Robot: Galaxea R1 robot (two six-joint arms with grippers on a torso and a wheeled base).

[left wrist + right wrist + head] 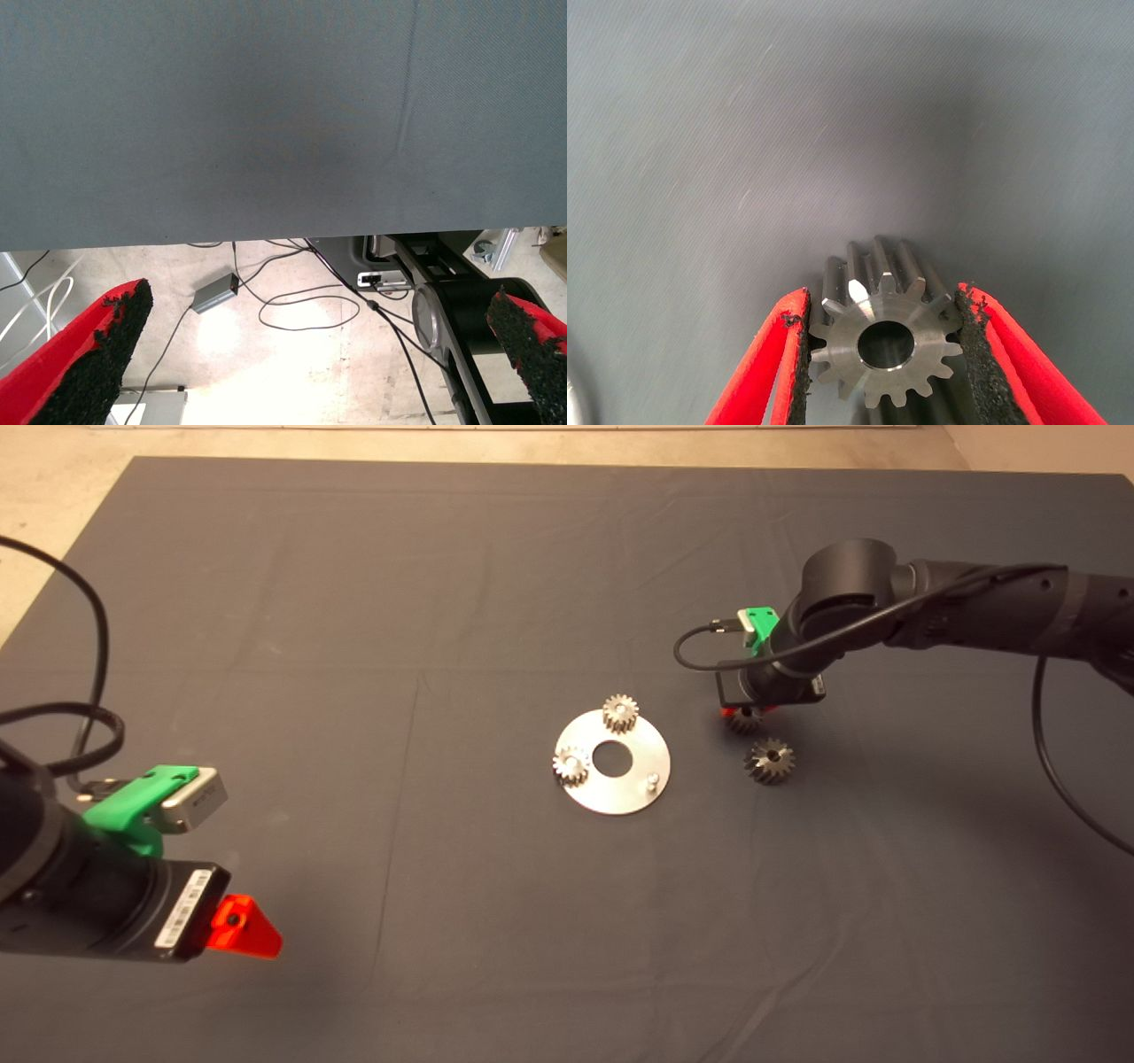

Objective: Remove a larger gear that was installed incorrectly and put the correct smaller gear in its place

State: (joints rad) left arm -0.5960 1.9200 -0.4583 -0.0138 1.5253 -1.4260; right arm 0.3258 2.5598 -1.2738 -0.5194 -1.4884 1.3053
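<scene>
- The right arm reaches in over the dark grey cloth mat [354, 602], and its green gripper with red fingers [742, 713] is down at the mat, just to the right of the round silvery metal plate with a centre hole [633, 793].
- From that gripper's own camera, the small dark-grey steel toothed gear [884, 345] sits between the two black pads [973, 354]. Both pads press against its teeth, so the right gripper [884, 350] is clamped on the smaller gear.
- From above, this gear [742, 721] shows only partly under the gripper, so whether it rests on the mat or is just off it I cannot tell.
- The widest dark-grey gear with flared teeth and a black centre hole [769, 761] lies on the mat near the gripper, to the right of the plate and apart from it.
- Two paler silvery small gears sit on the plate: one at its far edge [620, 713], one at its left edge [571, 766].
- A short bare metal peg [652, 780] stands on the plate's right side.
- The left gripper [244, 928] waits at the lower left over the mat, its fingers [84, 363] spread wide with nothing between them; beyond the mat's edge its camera shows floor with loose cables [301, 305].
</scene>
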